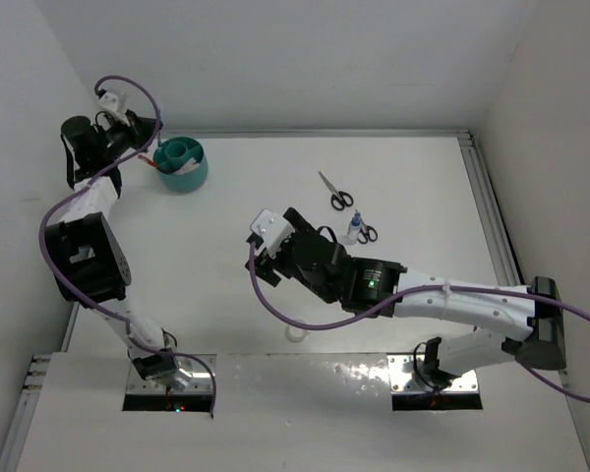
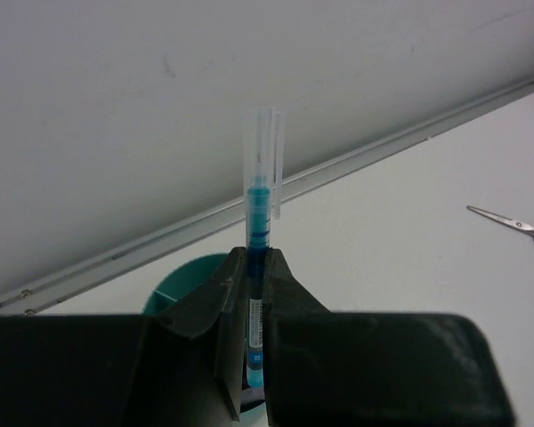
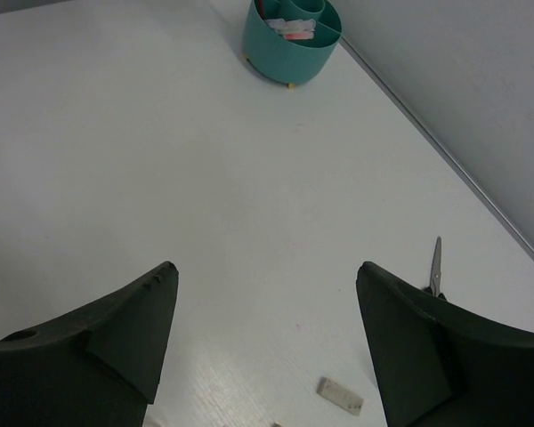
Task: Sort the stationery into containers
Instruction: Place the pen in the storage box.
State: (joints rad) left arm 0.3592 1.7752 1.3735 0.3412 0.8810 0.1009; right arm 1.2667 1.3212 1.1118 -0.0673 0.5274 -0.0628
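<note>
Top external: high, above and behind arm bases, facing down and forward. Widest, farthest view, whole table (image 1: 256,177) to far wall.

Left wrist: just behind left gripper (image 2: 256,260), facing along fingers toward back wall and table rail. Very near – blue pen (image 2: 260,213) fills centre, only rim sliver of teal cup (image 2: 182,274) shows.

Right wrist: over mid-table, looking down and ahead between fingers of right gripper (image 3: 265,267).

Shared: teal cup in all three – far off in right wrist view. Scissors blade (image 2: 503,218) at right in both wrist views.

No legible text, white label (image 2: 255,322) on blue pen (image 2: 259,222) unreadable
</note>
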